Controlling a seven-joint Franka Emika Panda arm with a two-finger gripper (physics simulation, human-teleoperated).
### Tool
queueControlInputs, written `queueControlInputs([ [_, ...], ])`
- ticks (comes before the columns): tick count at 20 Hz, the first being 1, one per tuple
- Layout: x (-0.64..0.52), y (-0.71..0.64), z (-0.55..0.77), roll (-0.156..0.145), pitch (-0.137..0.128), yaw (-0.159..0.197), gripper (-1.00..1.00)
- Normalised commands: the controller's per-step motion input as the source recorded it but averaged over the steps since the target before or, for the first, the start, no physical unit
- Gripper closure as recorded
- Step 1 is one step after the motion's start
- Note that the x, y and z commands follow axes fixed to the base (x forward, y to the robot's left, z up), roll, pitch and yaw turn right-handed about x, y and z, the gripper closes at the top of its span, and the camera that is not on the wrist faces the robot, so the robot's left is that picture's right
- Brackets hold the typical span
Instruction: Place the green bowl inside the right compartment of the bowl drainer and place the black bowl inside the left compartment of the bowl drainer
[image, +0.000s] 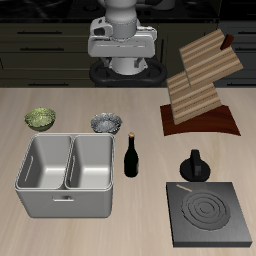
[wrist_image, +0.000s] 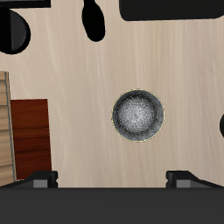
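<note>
The drainer (image: 64, 172) sits near the table's front edge, both wells bare. Just behind it stand the two bowls: the green bowl (image: 41, 119) behind one well, the black bowl (image: 107, 123) behind the other, apart from each other and from the drainer's rim. A dark bottle (image: 131, 156) stands upright just beside the drainer, close to the black bowl. Beyond the bottle from the drainer sits a black knobbed pot (image: 195, 167), with a flat stove plate (image: 209, 214) in front of it. Farther back than the pot, a wooden rack (image: 203, 80) leans on a brown base.

The gripper (image: 121, 50) hangs high, well behind the drainer. In the wrist view its fingers (wrist_image: 37, 178) stand wide apart, holding and touching nothing, with the black bowl (wrist_image: 137, 115) on the table below.
</note>
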Motion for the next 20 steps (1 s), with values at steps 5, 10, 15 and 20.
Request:
queueControlInputs([
  [5,0.08,-0.53,0.09,-0.034,-0.022,-0.012,-1.00],
  [10,0.21,-0.74,0.04,-0.053,-0.005,-0.015,-1.00],
  [15,0.14,-0.40,0.02,-0.010,0.010,0.001,-1.00],
  [20,0.06,-0.38,-0.03,-0.039,0.018,-0.014,-1.00],
])
